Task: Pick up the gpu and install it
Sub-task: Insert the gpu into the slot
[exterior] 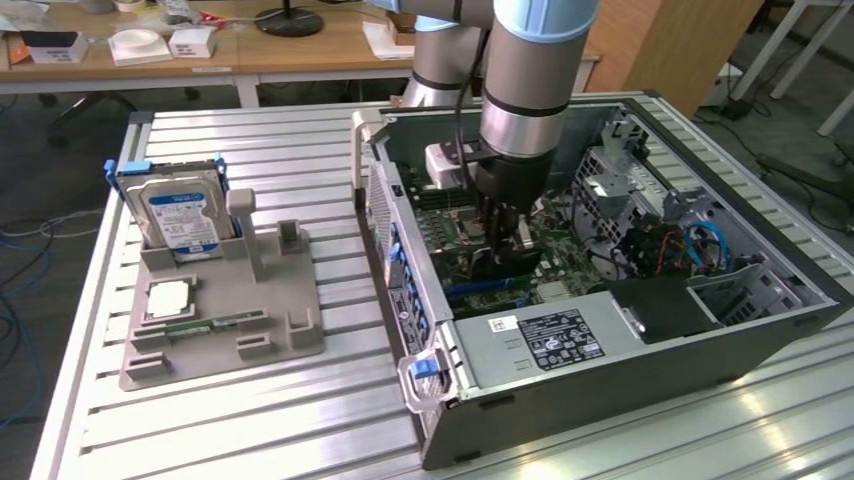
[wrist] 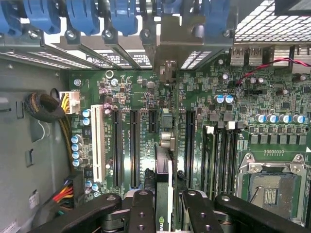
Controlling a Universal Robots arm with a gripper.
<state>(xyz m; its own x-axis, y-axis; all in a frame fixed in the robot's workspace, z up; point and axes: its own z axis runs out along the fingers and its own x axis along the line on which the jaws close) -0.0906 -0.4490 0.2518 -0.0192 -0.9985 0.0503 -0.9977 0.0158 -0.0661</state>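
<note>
Gripper [wrist: 167,200] clamped on edge-on gpu [wrist: 163,170], black motherboard slots [wrist: 133,145] either side, blue latches [wrist: 82,14] beyond.

Silver-grey arm [exterior: 523,110] with pale blue joint cap [exterior: 567,20], black cable [exterior: 462,90] trailing alongside, black gripper [exterior: 501,258] with screw-studded fingers [wrist: 142,213]

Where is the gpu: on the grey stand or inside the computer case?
Inside the case, the gpu stands on edge between the jaws, over the motherboard.

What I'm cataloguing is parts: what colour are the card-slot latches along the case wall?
The latches are blue; the wrist view shows them best.
</note>
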